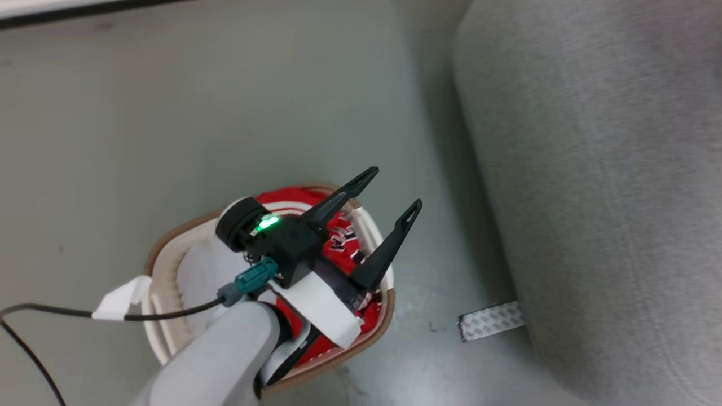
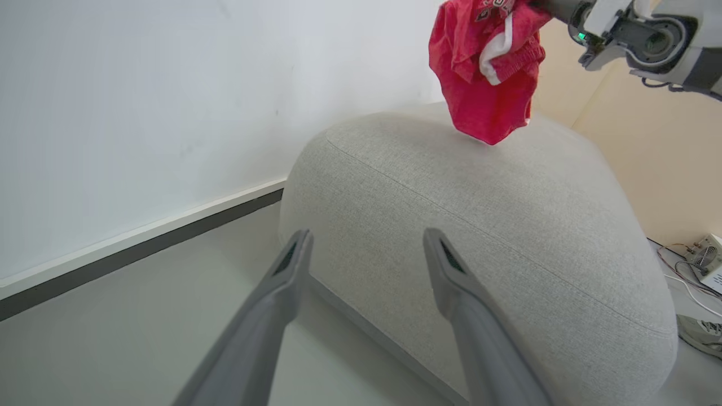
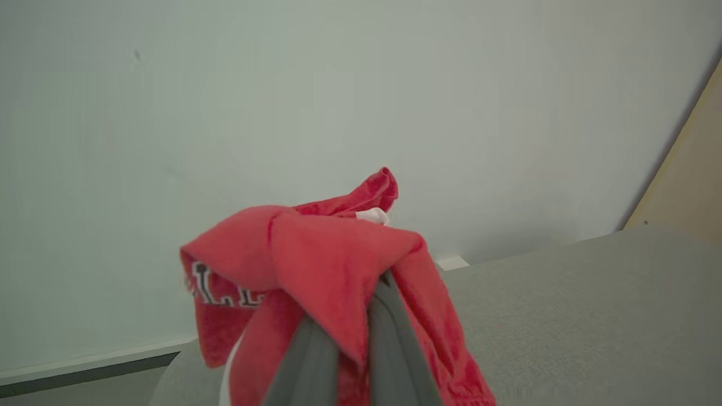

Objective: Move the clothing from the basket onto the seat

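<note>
**A:** Which step is this?

**B:** The carry-over. The right gripper (image 3: 354, 332) is pressed together on a red garment (image 2: 485, 73), which hangs bunched from it over the seat (image 2: 507, 225).

**A:** Is it down on the cushion?

**B:** I can't tell. In the left wrist view its lowest fold meets the line of the seat's top, but it could be touching or hanging just above. Most of it is plainly in the air.

**A:** And the other arm?

**B:** The left gripper (image 1: 396, 186) hovers over the basket (image 1: 176, 232) with its fingers spread wide, holding nothing. The basket stands on the floor near the seat, apart from it, and more red clothing (image 1: 285, 198) lies inside. I'd call the task partly done at best.

**A:** So what does the next move need?

**B:** The right arm should lower until the cloth piles up on the cushion, well in from the rounded edge. Then it should part its fingers and lift straight off. Soft fabric may cling to a finger and get dragged back, so I'd make that lift gentle.

**A:** And the left?

**B:** It's pointing level towards the seat, so it must first turn down. It needs to go down into the heap and close on a thick fold, not a loose corner.
</note>
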Controlling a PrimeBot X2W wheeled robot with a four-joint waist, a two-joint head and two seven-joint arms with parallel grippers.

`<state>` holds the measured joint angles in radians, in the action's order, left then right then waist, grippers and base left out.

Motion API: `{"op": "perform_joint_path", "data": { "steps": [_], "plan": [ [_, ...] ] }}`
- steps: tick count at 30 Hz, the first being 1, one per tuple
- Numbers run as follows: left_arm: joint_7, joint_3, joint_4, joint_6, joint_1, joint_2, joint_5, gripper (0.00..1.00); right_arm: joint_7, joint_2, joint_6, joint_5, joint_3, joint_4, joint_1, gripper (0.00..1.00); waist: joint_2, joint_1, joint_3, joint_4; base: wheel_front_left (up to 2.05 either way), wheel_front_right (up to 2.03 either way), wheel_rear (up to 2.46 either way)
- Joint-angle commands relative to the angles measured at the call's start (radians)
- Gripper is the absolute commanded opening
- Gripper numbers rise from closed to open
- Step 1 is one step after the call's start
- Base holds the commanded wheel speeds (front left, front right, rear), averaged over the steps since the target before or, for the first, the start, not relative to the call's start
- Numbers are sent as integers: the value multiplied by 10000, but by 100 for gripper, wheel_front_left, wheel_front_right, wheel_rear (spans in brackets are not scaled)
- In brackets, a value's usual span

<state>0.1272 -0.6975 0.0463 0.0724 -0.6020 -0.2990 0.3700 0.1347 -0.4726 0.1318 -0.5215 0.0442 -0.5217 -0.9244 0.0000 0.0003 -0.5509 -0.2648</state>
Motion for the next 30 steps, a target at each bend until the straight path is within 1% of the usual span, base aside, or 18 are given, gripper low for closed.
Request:
{"op": "perform_joint_path", "data": {
  "steps": [1,3,4,5,9,10,11,12,14,16,17,18,19,21,24,30],
  "plan": [
    [68,3,-70,8,-179,19,-103,100,-244,-64,-21,-223,-1,-388,-324,0,0,-3,-579,557,0,0,0],
    [125,29,-32,-2,-257,14,-123,100,-742,-419,-21,-111,-93,-1151,-772,0,0,-3,-752,698,0,0,0],
    [157,45,2,-16,-292,20,-120,100,-1067,-475,-21,-128,-163,-1538,-954,0,0,-3,-806,757,0,0,0],
    [249,71,89,-26,-319,22,-88,100,-1707,-645,-21,35,-386,-2226,-1285,0,0,-3,-860,852,0,0,0],
    [402,94,258,-62,-343,77,-1,100,-3281,-989,-25,185,-1177,-3268,-1627,0,0,-3,-842,973,0,0,0],
    [402,94,258,-62,-343,77,-1,100,-3281,-989,-25,185,-1177,-3268,-1627,0,0,-3,-842,973,0,0,0],
    [482,101,317,-76,-345,103,33,100,-3989,-1128,-23,178,-1459,-3666,-1758,0,0,-3,-800,1011,0,0,0],
    [482,101,317,-76,-345,103,33,100,-3989,-1128,-23,178,-1459,-3666,-1758,0,0,-3,-800,1011,0,0,0],
    [507,117,384,-92,-356,99,65,100,-4432,-1153,-23,109,-1733,-3851,-1832,0,0,-3,-745,1031,0,0,0],
    [542,145,452,-106,-336,90,99,100,-4621,-1139,-23,-1,-1881,-4005,-1831,0,0,-3,-637,1020,0,0,0],
    [552,150,491,-105,-318,88,125,100,-4677,-1113,-23,-56,-1951,-4061,-1787,29,0,-3,-575,1011,0,0,0],
    [573,152,529,-124,-300,81,144,100,-4701,-1098,-23,-80,-2019,-4082,-1766,60,0,-3,-504,995,0,0,0],
    [600,159,563,-142,-274,75,151,100,-4674,-1096,-23,-103,-2081,-4098,-1750,100,0,-3,-419,976,0,0,0],
    [628,174,643,-163,-192,61,205,100,-4545,-1102,-23,-41,-2242,-4146,-1678,100,0,-3,-189,933,0,0,0],
    [744,279,807,-233,-20,48,311,100,-4627,-1078,-23,-113,-2584,-4188,-1488,100,0,-3,331,840,0,0,0],
    [1043,700,1065,-543,451,-23,673,100,-4776,-1347,-23,-321,-3525,-3497,-1047,100,0,-3,1732,691,0,0,0]
  ]
}}
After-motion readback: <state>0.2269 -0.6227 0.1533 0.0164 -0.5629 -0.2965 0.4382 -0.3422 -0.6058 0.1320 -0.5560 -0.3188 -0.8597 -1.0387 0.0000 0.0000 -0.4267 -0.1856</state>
